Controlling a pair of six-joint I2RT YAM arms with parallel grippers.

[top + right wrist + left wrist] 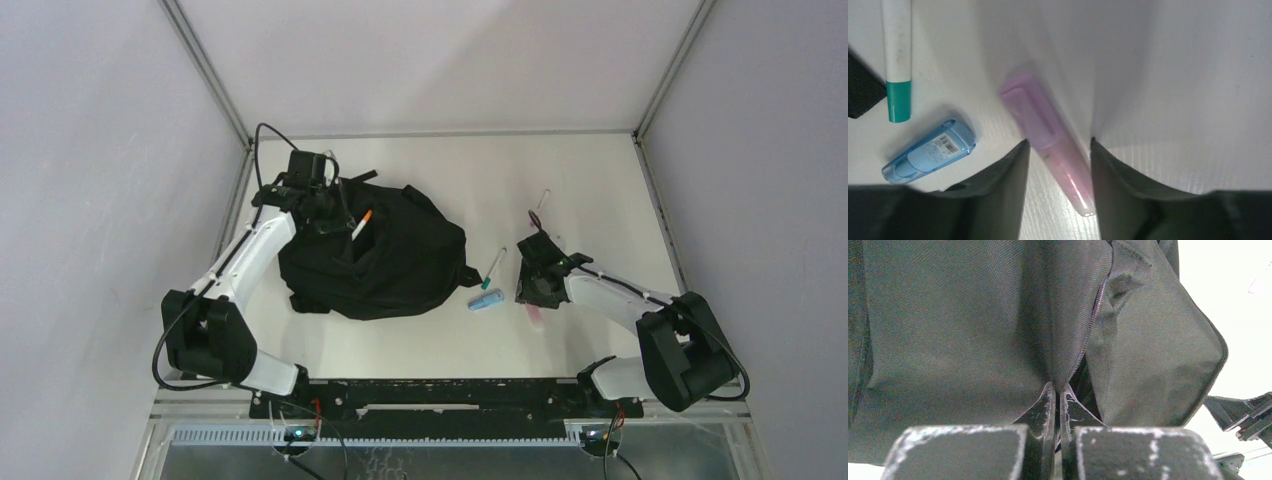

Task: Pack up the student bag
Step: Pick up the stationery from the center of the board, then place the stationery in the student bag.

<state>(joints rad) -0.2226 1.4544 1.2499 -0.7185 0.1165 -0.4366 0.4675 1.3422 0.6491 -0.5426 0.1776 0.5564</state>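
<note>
Student bag (400, 265), one, black, rounded, on table (600, 180), one orange-tipped pen (363, 224) poking from it, left gripper (1058, 390) pinched shut on its fabric, right of bag one green-capped pen (898, 60), one blue tape roller (928, 152), one pink highlighter (1038, 115) between parted fingers of right gripper (1058, 141)

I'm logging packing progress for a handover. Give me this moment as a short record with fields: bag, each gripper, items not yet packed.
bag: black student bag lying on the table, an orange-tipped pen sticking out of its opening
left gripper: shut on the bag's fabric beside the zip
right gripper: open, low over the table, fingers either side of the pink highlighter
unpacked: pink highlighter, blue dispenser, green-capped white pen
</note>
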